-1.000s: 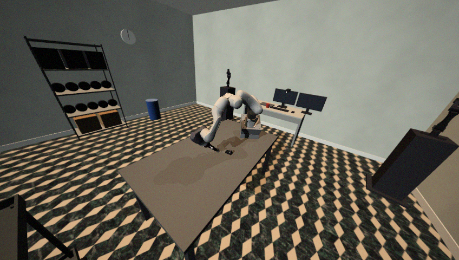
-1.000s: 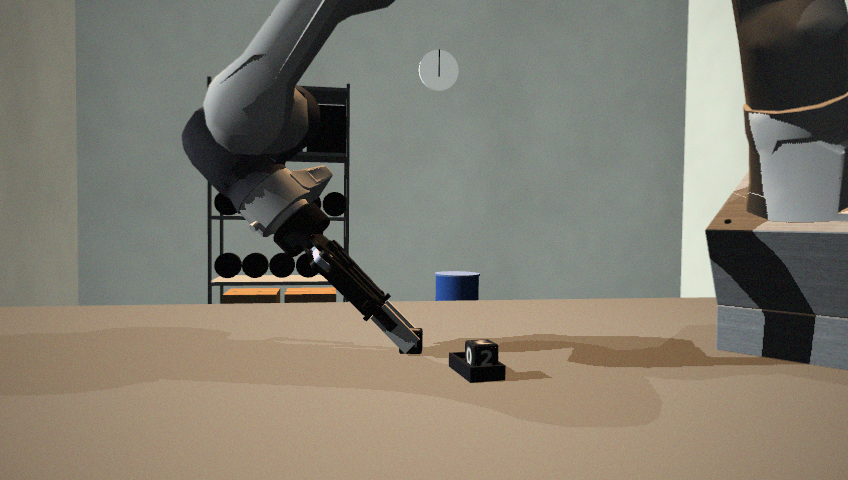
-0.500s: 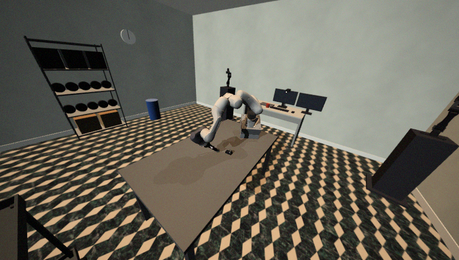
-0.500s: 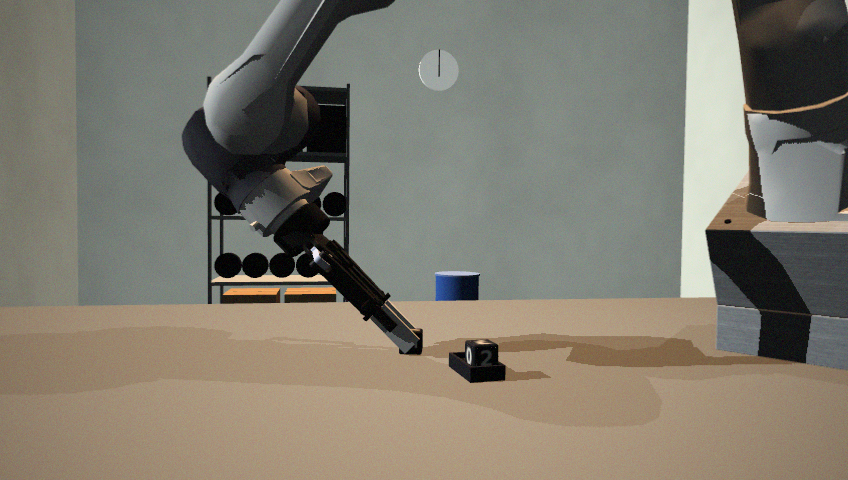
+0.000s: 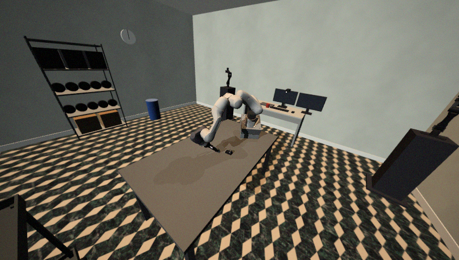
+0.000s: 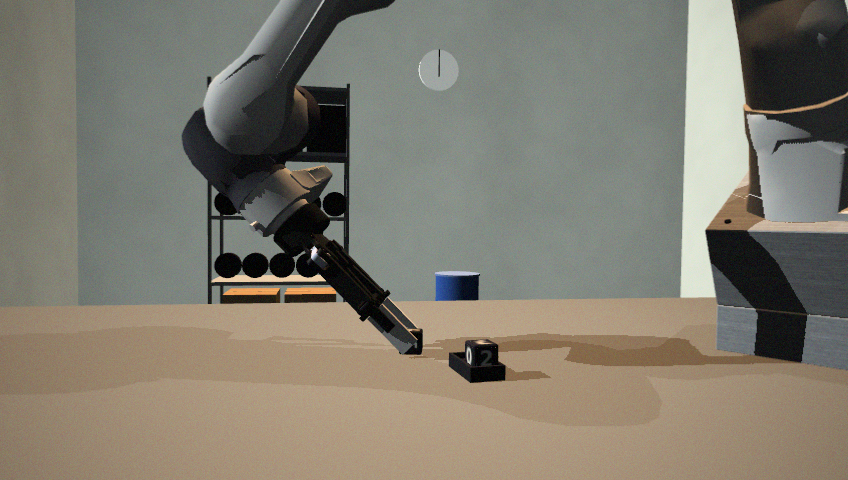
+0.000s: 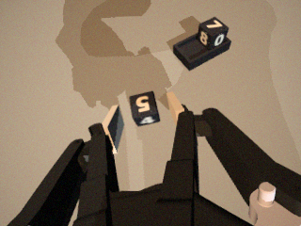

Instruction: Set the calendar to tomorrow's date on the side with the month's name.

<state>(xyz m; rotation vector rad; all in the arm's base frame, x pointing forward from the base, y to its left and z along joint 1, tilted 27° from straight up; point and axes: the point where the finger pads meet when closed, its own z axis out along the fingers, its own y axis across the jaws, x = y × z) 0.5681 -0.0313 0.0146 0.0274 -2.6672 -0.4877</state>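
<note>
A small black tray (image 6: 476,368) lies flat on the tan table. One black cube (image 6: 480,352) stands in the tray's right end, showing 0 and 2 in the exterior view. In the wrist view the tray (image 7: 199,49) has its left half empty beside that cube (image 7: 213,32). The second cube (image 7: 145,108) lies on the table left of the tray, with a 5 on top. My gripper (image 7: 144,108) is low and tilted, its fingers on either side of this cube with a gap on each side. It also shows in the exterior view (image 6: 411,343) and the top view (image 5: 215,149).
The arm's base block (image 6: 779,285) stands on the table to the right of the tray. A shelf rack (image 5: 75,86), a blue bin (image 5: 152,109) and a desk with two monitors (image 5: 297,99) stand away from the table.
</note>
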